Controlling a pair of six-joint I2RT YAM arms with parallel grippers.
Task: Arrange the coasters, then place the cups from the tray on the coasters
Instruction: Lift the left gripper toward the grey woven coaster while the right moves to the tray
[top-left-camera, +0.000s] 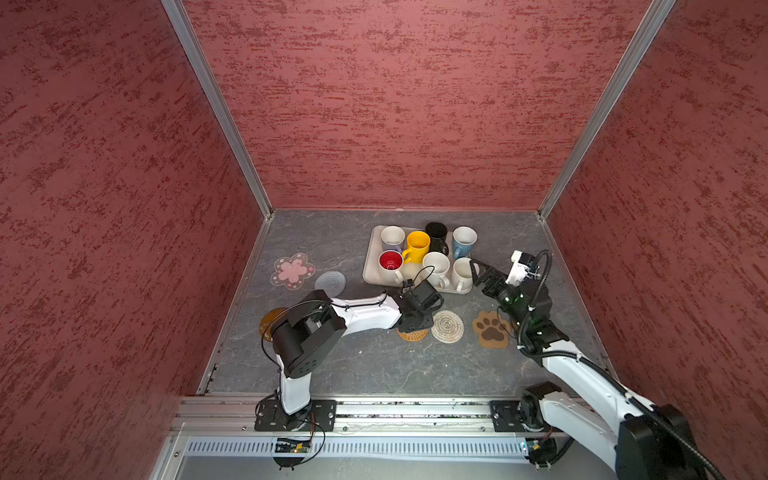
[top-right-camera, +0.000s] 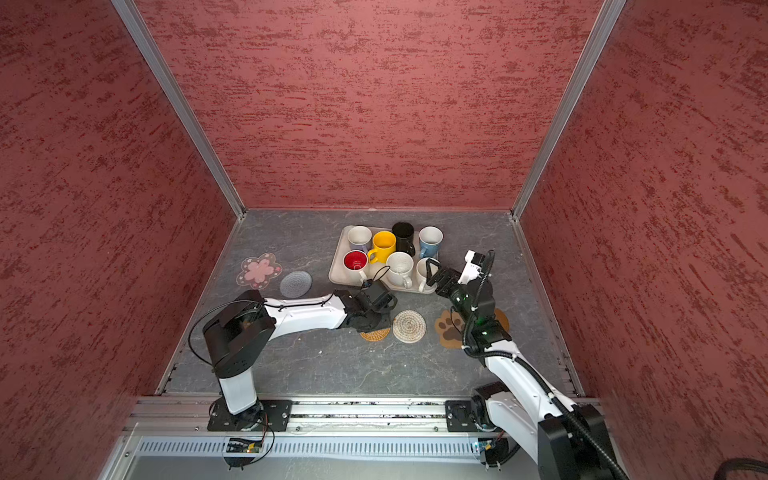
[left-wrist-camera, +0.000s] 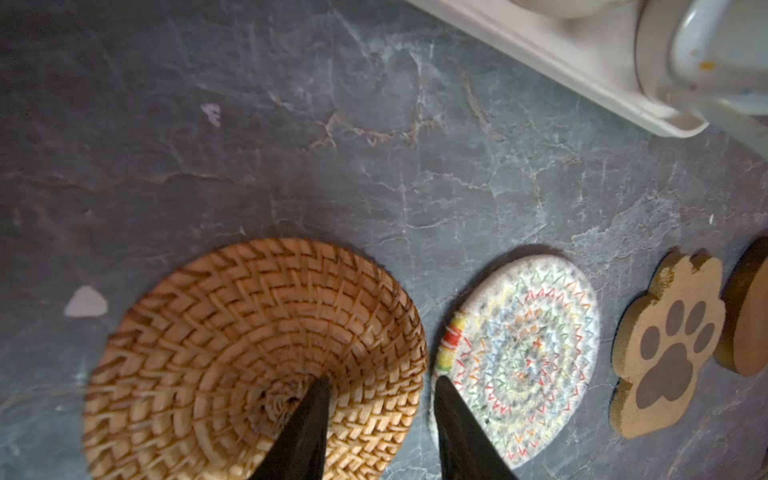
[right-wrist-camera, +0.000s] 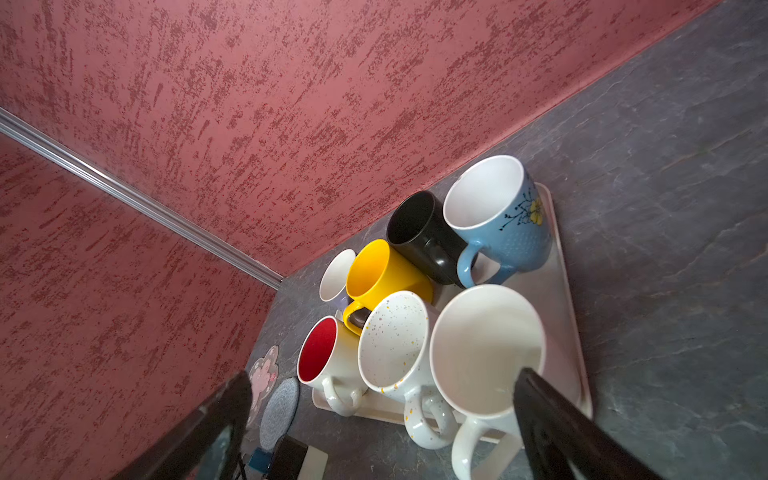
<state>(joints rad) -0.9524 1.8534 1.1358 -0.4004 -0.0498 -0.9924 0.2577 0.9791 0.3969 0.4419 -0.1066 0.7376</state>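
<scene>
Seven cups stand on the tray (top-left-camera: 368, 268): white (top-left-camera: 392, 237), yellow (top-left-camera: 417, 245), black (top-left-camera: 436, 235), light blue (top-left-camera: 463, 241), red-inside (top-left-camera: 390, 262), speckled (top-left-camera: 436, 268) and plain white (top-left-camera: 462, 272). My right gripper (right-wrist-camera: 384, 376) hangs open just above the plain white cup (right-wrist-camera: 486, 345), at the tray's near right corner. My left gripper (left-wrist-camera: 384, 380) points down, open. One finger is over the orange-tan coaster (left-wrist-camera: 257, 357), the other at the edge of the beige coaster (left-wrist-camera: 519, 353). The paw coaster (top-left-camera: 491, 329) lies to their right.
The pink flower coaster (top-left-camera: 292, 271) and the grey-blue coaster (top-left-camera: 330, 283) lie left of the tray. One wooden disc (top-left-camera: 269, 322) shows under my left arm, and another (left-wrist-camera: 748, 311) lies beside the paw. Red walls close in three sides.
</scene>
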